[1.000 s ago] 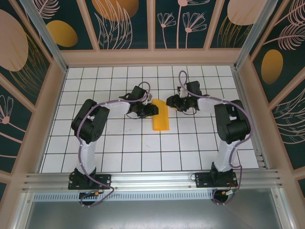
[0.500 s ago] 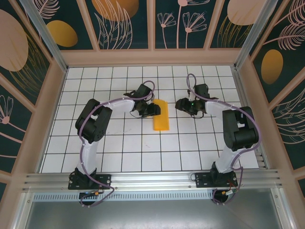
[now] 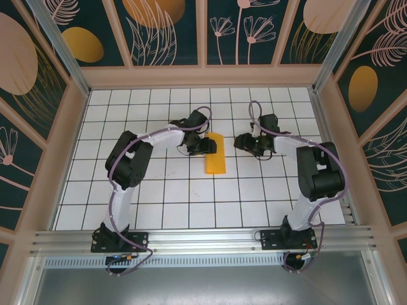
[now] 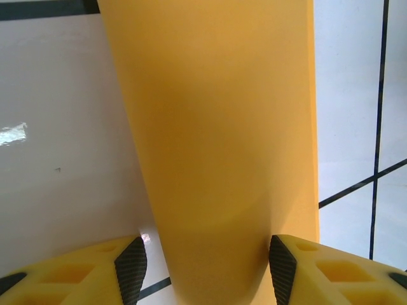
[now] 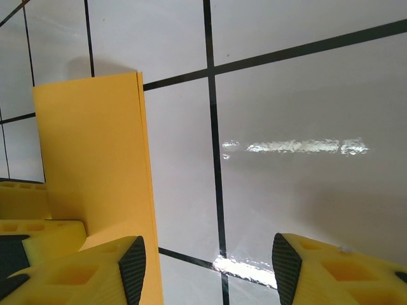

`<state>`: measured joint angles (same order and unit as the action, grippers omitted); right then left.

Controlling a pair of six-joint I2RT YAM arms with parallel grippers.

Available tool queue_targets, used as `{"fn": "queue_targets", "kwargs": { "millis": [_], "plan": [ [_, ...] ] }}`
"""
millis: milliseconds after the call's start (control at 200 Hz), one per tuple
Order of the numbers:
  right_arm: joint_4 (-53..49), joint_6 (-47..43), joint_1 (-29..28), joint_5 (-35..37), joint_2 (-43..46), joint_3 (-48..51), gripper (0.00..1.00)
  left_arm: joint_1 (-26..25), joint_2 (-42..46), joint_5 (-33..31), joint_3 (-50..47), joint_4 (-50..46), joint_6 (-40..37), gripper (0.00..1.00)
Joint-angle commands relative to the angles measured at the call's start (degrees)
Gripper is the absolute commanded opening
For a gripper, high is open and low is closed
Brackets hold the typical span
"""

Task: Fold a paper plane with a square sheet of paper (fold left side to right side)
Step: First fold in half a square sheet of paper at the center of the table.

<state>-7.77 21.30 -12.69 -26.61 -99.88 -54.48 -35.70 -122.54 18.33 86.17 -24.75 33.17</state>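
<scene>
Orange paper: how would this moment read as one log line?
square sheet of paper: folded, flat on table | left gripper: open, straddling paper | right gripper: open over table, beside paper

White gridded table (image 3: 159, 203) inside dark floral wall panels (image 3: 165, 32).

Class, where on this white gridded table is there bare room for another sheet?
Free: near rows between folded orange-yellow paper and arm bases; far row by back wall. Crowded: centre, left gripper and right gripper flanking the paper.

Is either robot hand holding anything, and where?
Nothing looks gripped: the paper sits loosely inside the open left gripper; the right gripper hangs open beside it.
</scene>
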Motion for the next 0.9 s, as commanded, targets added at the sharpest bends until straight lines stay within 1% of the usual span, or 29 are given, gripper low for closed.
{"fn": "queue_targets", "kwargs": {
  "millis": [0, 120, 325, 896],
  "plan": [
    [0.56, -0.38, 0.16, -0.72, 1.96, 0.86, 0.59, -1.43, -4.63, -0.84, 0.22, 0.76, -1.66, 0.58],
    [0.86, -0.06, 0.11, -1.24, 2.14, 1.15, 0.59, -1.48, -5.07, -0.84, 0.6, 0.5, -1.79, 0.58],
    [3.87, 1.78, 0.02, -4.97, 2.43, 2.2, 0.6, -1.5, -5.67, -0.93, 1.21, 0.08, -2.05, 0.59],
    [3.45, 1.76, -0.28, -4.95, 2.26, 2.16, 0.6, -1.56, -6.94, -1.02, 1.85, -0.81, -2.98, 0.59]
  ]
}}
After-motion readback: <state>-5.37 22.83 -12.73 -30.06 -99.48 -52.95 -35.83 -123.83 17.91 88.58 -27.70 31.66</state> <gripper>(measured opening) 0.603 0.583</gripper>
